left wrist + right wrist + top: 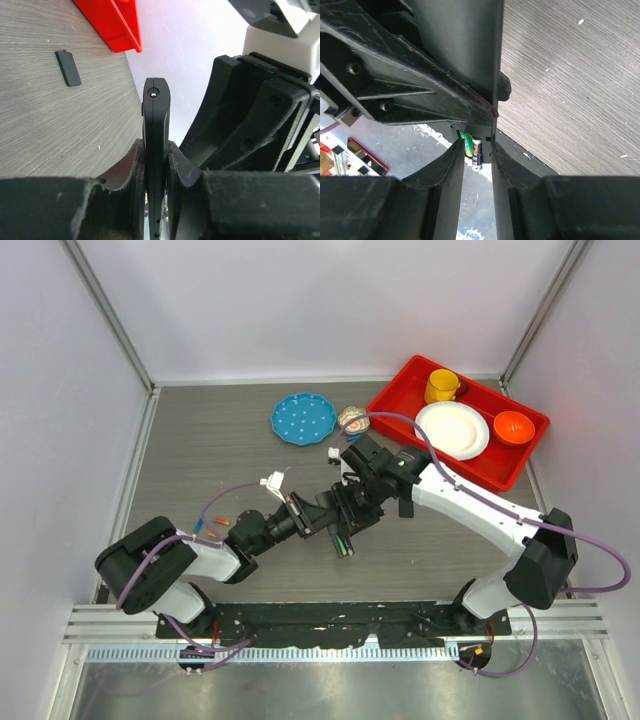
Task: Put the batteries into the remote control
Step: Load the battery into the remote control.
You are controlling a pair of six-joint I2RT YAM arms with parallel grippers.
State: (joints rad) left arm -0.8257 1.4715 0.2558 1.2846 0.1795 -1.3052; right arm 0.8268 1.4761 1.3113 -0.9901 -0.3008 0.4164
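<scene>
**Mid-tabletop: remote clamped, cells at the other tool's tips**

Over the middle of the tabletop (200, 470), the two arms are meeting tip to tip. The left tool (156, 150) is clenching the remote control (156, 112). The remote is standing edge-on between the padded fingers (125, 170), with its rounded free end sticking out beyond them. The right tool (478, 150) is crowding in just beside it, on the right of the left wrist view.

From the right wrist camera, the batteries (473, 147) are showing side by side in the narrow slot at that tool's fingertips. One is green and the other dark with a pale band. I cannot tell whether the fingers are pressing on them or merely framing them. A large dark body is filling the upper part of that view, close against the fingertips.

A small flat black piece (68, 67) is lying on the tabletop, well apart from both tools, near a corner of the red tray (395, 385). The tray is holding a white plate (452, 430), a yellow cup (441, 386) and an orange bowl (513, 426). A blue plate (303, 418) is lying to the left of the tray.
</scene>
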